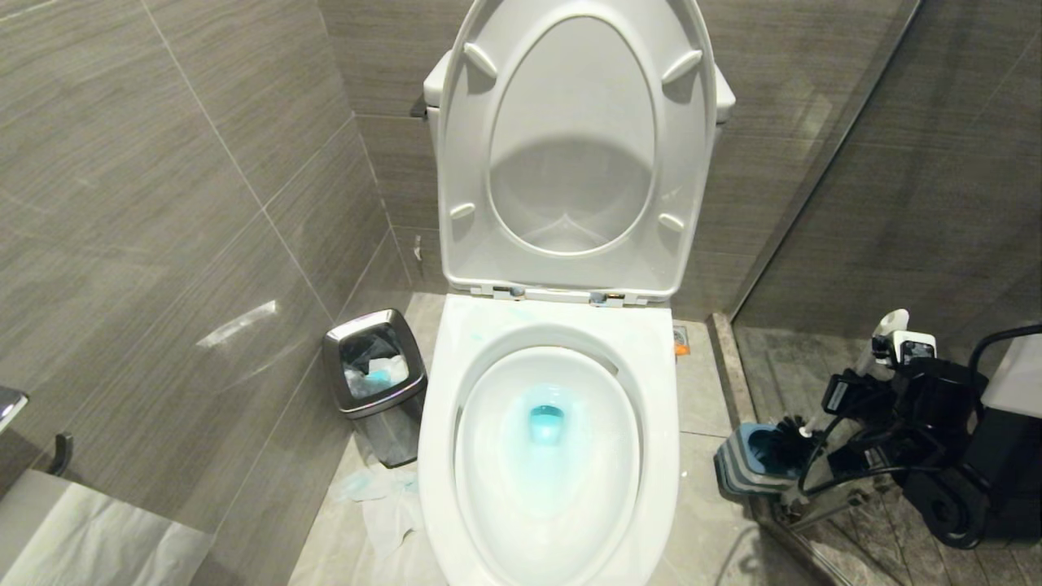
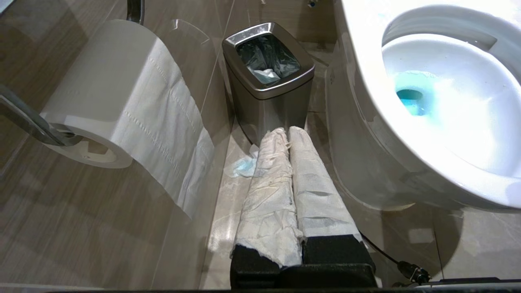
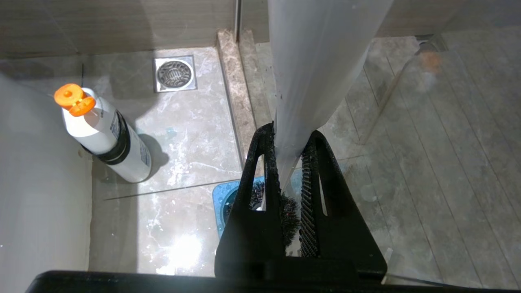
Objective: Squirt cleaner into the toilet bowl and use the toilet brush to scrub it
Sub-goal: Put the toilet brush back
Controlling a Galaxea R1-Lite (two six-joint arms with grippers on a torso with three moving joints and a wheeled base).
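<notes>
- Here, the long white plastic toilet brush (image 3: pixel 309 69) handle is clamped by the right gripper (image 3: pixel 291 179), bristles at the blue-topped holder (image 1: pixel 753 460).
- Next, lowering the brush into its holder and letting go is needed.
- Farther, turquoise cleaner (image 1: pixel 545 423) is pooled in the white ceramic toilet bowl (image 1: pixel 643 456); the left gripper (image 2: pixel 285 134) is closed, empty.

Grey streaked wall tiles (image 1: pixel 163 203), beige marble floor (image 1: pixel 700 391), glass partition (image 1: pixel 895 163), floor drain (image 3: pixel 174 74)

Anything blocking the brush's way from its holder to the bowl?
Nothing visible does. The right gripper is shut on the toilet brush handle; its bristles sit at the holder, on the floor right of the toilet bowl. Seat and lid are up, bowl open.
</notes>
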